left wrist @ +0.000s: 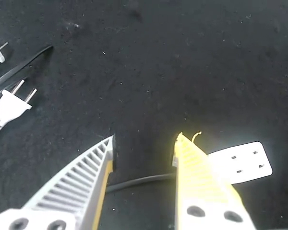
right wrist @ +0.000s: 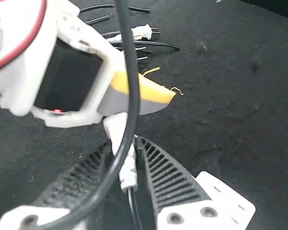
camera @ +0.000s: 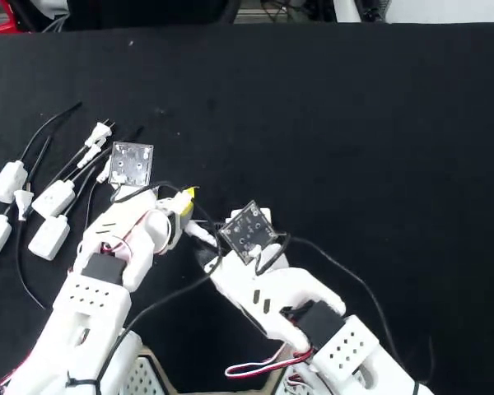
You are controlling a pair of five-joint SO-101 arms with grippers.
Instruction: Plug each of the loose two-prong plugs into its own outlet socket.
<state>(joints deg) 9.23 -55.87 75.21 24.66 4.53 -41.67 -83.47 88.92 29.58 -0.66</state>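
Observation:
One white outlet block lies on the black table, near the middle. My right gripper is shut on a white two-prong plug, just left of the outlet block. Close beside it, my left gripper is open, and a black cable crosses between its grey and yellow fingers. The outlet block lies just past the yellow finger. Loose plugs lie at the left of the table.
Several white adapter boxes with black cables are spread along the table's left side. Another black cable runs past the right arm. The two grippers stand very close together. The table's far and right parts are bare black cloth.

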